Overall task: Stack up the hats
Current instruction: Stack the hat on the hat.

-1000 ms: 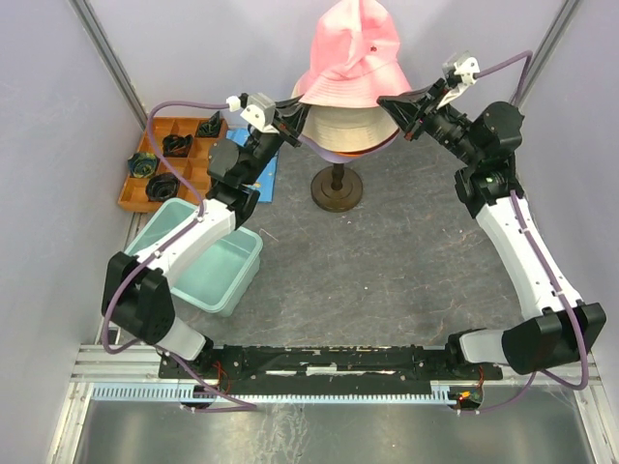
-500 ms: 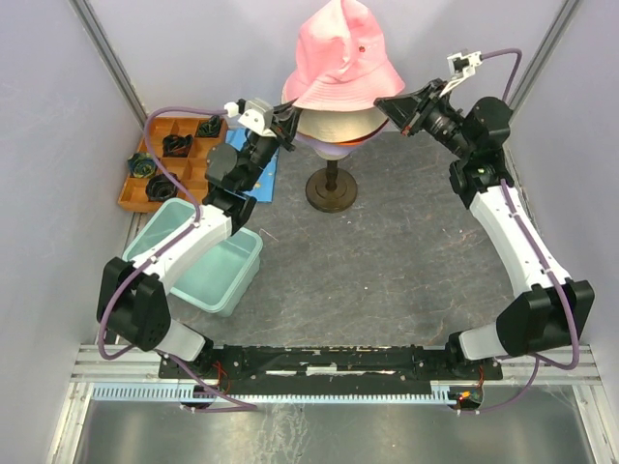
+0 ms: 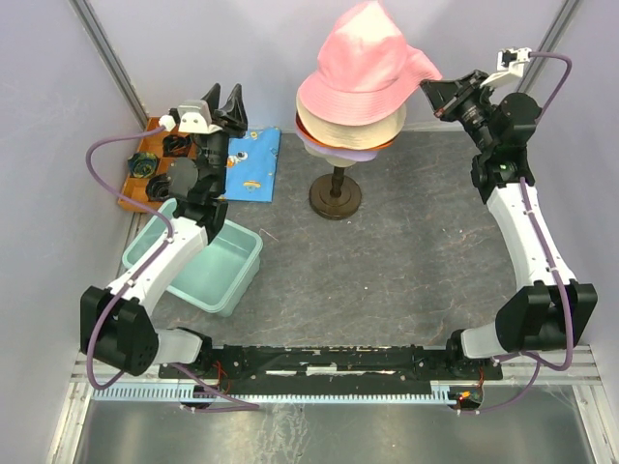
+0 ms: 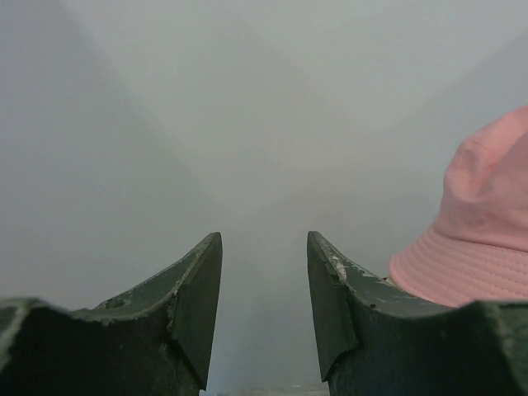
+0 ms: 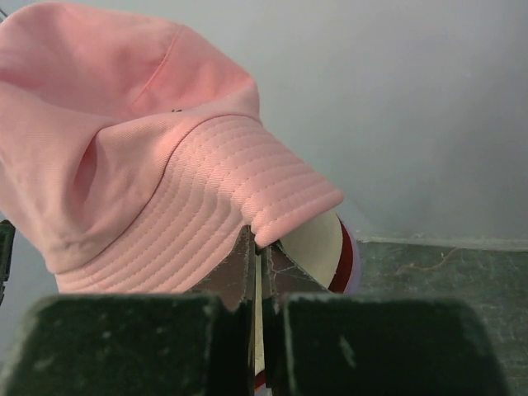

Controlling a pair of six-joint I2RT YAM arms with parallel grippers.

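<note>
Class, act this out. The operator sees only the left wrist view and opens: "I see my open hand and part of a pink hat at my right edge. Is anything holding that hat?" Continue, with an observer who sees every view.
Observer: Yes, the right hand is shut on the brim of the pink hat.
Operator: What is under it?
Observer: A cream hat, with a lavender brim and a dark red brim showing beneath.
Operator: Where is my hand from the stack?
Observer: Your left hand is apart from it, to its left in the top view, by the blue cloth.
</note>
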